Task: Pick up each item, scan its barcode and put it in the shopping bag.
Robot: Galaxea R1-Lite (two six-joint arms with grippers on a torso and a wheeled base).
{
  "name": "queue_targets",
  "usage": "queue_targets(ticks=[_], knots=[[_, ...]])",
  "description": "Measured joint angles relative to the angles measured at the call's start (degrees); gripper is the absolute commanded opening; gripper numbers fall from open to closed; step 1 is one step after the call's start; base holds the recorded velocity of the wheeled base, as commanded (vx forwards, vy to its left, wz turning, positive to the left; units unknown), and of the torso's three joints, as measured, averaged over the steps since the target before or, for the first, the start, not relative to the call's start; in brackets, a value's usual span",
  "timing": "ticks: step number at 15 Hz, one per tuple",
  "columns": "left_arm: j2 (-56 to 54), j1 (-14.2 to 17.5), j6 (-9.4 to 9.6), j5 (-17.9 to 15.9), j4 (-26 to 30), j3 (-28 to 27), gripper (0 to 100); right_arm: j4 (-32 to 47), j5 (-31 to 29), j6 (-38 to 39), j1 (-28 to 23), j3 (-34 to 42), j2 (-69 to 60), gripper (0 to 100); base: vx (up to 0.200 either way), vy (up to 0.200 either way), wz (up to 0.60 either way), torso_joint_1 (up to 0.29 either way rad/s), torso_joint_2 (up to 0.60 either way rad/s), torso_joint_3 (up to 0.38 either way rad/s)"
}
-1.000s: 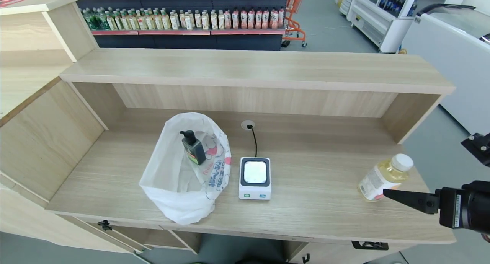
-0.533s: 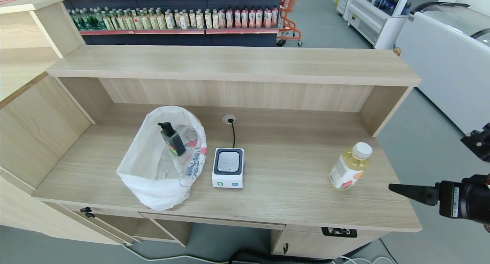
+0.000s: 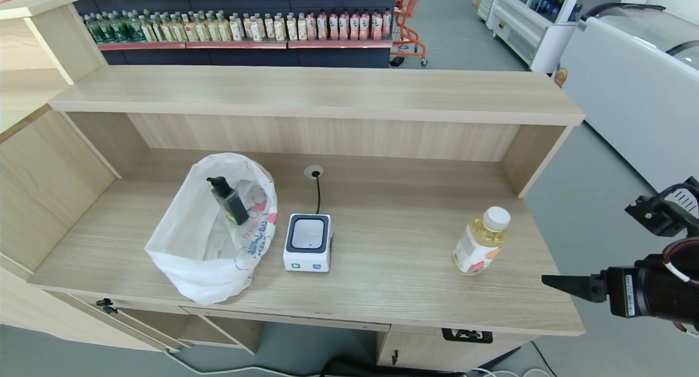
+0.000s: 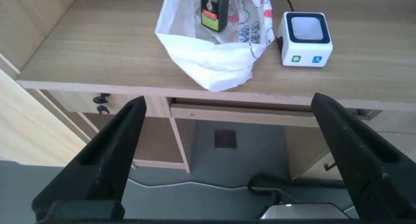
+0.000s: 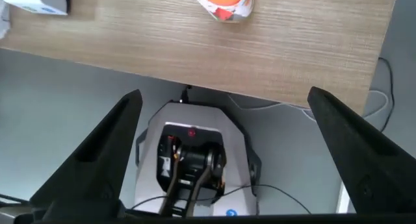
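Note:
A bottle (image 3: pixel 480 241) of pale yellow liquid with a white cap stands upright near the counter's right end. Its base is also seen in the right wrist view (image 5: pixel 224 2). My right gripper (image 3: pixel 551 282) hangs open off the counter's right front corner, apart from the bottle. The white shopping bag (image 3: pixel 210 240) sits open on the left with a dark pump bottle (image 3: pixel 228 202) inside. A white barcode scanner (image 3: pixel 308 241) stands just right of the bag. My left gripper (image 4: pixel 227 152) is open above and in front of the counter's front edge, short of the bag (image 4: pixel 208 49) and scanner (image 4: pixel 305 39).
The wooden counter (image 3: pixel 382 278) has a raised back shelf (image 3: pixel 317 93) and side walls. The scanner's cable (image 3: pixel 318 194) runs to a hole at the back. A drawer front (image 4: pixel 240 112) sits under the edge. Store shelves and freezers stand beyond.
The head camera has moved, so the whole counter has slid left in the picture. My right gripper's tip, which was at the bottle's base, now stands apart from it.

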Motion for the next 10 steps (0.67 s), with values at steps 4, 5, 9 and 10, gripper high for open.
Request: queue_targets(ticks=[4,5,9,10], knots=[[0.0,0.1,-0.02,0.0,0.0,0.0,100,-2.7,2.0,-1.6,-0.5,2.1,1.5,100,0.0,0.0,0.0,0.0,0.0,0.0],[0.0,0.0,-0.02,0.0,0.0,0.0,100,-4.5,2.3,-2.0,-0.5,2.7,2.2,100,0.0,0.0,0.0,0.0,0.0,0.0],[0.0,0.0,-0.02,0.0,0.0,0.0,100,-12.2,2.2,-10.6,-2.5,6.2,5.2,100,0.0,0.0,0.0,0.0,0.0,0.0],[0.0,0.0,-0.02,0.0,0.0,0.0,100,-15.6,2.3,-12.3,-2.9,7.4,6.0,100,0.0,0.0,0.0,0.0,0.0,0.0]])
